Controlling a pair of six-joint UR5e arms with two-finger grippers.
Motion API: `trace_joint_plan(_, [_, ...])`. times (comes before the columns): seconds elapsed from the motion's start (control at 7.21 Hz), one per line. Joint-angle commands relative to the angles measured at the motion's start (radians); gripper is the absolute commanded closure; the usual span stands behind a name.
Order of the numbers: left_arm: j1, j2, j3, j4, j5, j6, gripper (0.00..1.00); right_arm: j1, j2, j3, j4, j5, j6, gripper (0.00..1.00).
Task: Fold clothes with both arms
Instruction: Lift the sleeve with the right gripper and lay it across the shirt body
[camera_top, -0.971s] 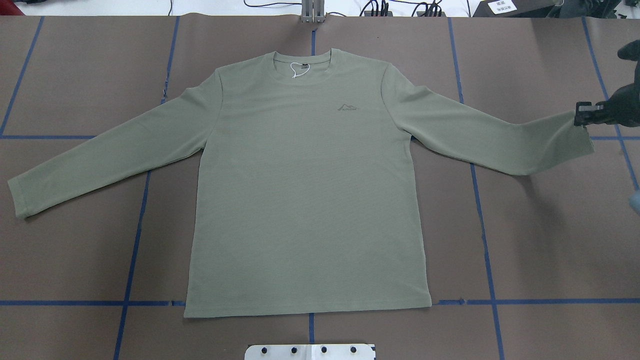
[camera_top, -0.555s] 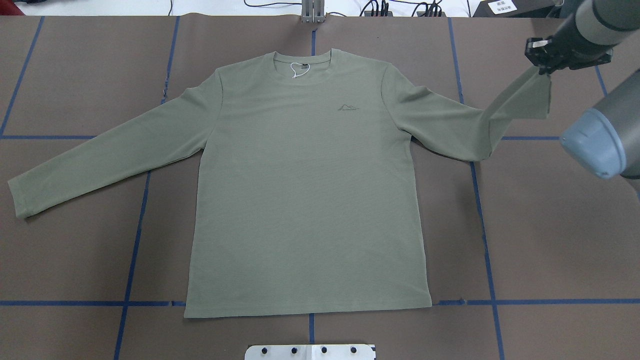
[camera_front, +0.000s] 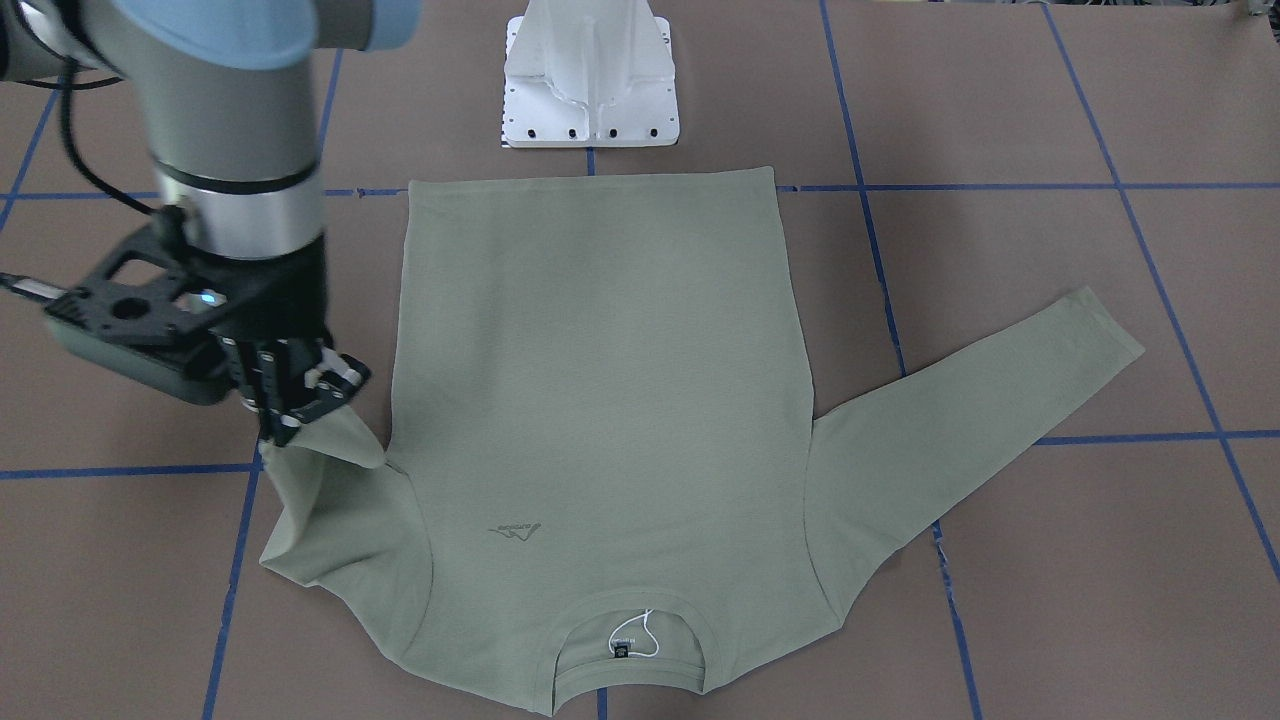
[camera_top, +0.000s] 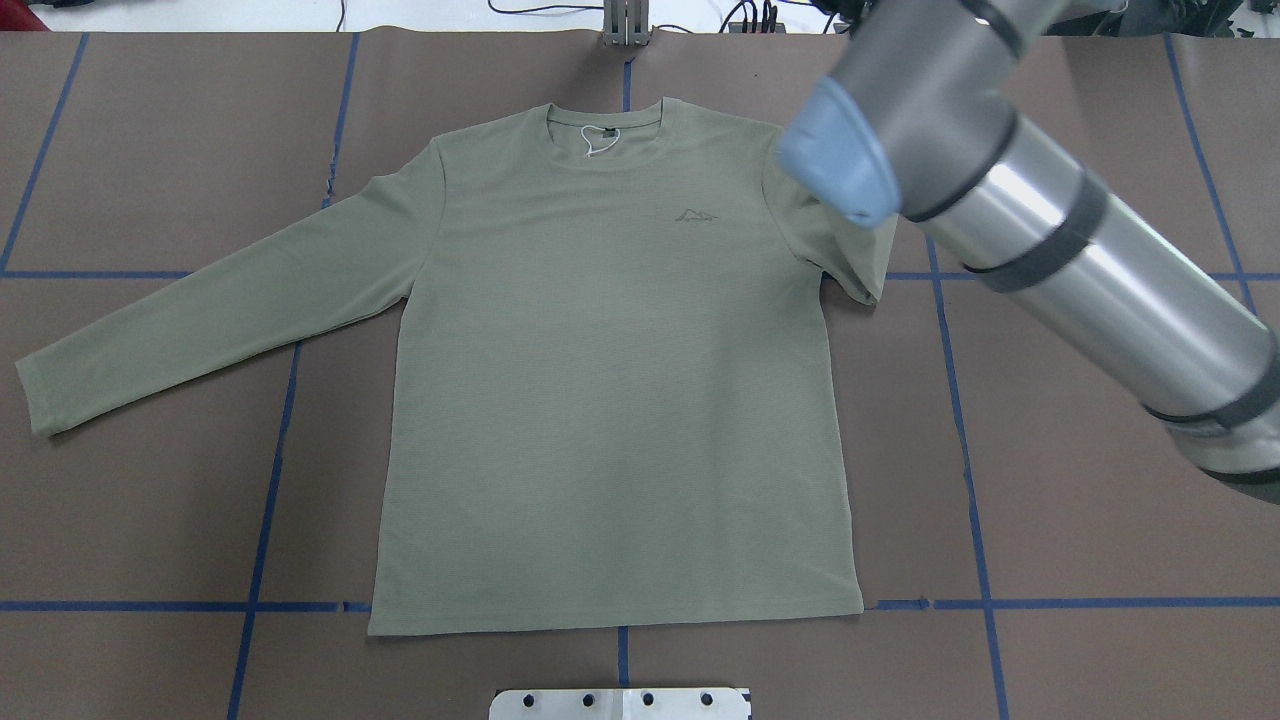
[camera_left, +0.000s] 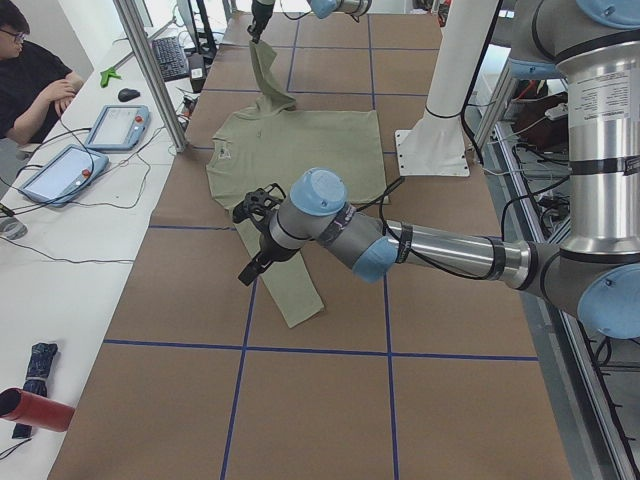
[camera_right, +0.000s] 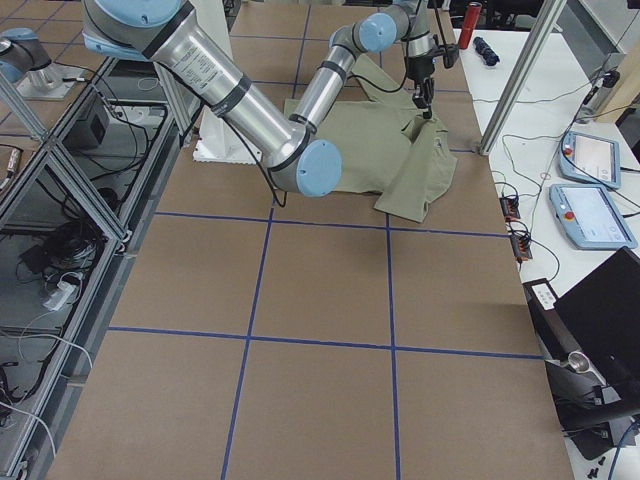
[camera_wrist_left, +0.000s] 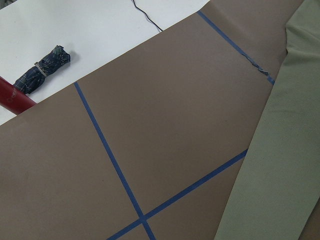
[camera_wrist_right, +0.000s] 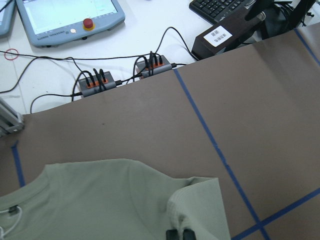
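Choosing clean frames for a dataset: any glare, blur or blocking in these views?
Overhead exterior: the right arm looms close and soft-edged, a bright glare streak on its silver tube, covering part of the shirt. Exterior front-facing: the right gripper looks smeared; the shirt is sharp. Wrist views: evenly lit, no glare.

my surface (camera_top: 150, 520) is covered in brown paper, crossed by blue tape lines (camera_top: 265, 500) into a grid. across from me, along its edge, runs a white desk (camera_left: 60, 250) with two teach pendants (camera_left: 115, 127), a keyboard (camera_left: 168, 58) and a mouse (camera_left: 128, 95); a person (camera_left: 30, 75) sits at it. aluminium posts (camera_left: 152, 70) stand at the desk's edge. two cable hubs (camera_wrist_right: 95, 82) lie there too. a red tube (camera_wrist_left: 12, 95) and a folded plaid umbrella (camera_wrist_left: 42, 70) lie at one end.
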Motion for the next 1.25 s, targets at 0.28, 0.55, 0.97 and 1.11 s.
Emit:
trace_joint_plan(0.28, [0.000, -0.002, 0.036, 0.000, 0.000, 0.003, 0.00, -0.270, 0.323, -0.490, 0.229, -0.362, 0.233, 1.00])
trace_joint_plan(0.55, [0.000, 0.000, 0.042, 0.000, 0.000, 0.003, 0.00, -0.336, 0.387, -0.611, 0.300, -0.435, 0.256, 1.00])
trace_joint_plan(0.97, [0.000, -0.002, 0.052, 0.000, 0.000, 0.001, 0.00, -0.356, 0.443, -0.752, 0.505, -0.469, 0.284, 0.78])
trace_joint_plan(1.11, [0.000, -0.002, 0.052, 0.000, 0.000, 0.001, 0.00, -0.356, 0.457, -0.765, 0.524, -0.466, 0.283, 0.50])
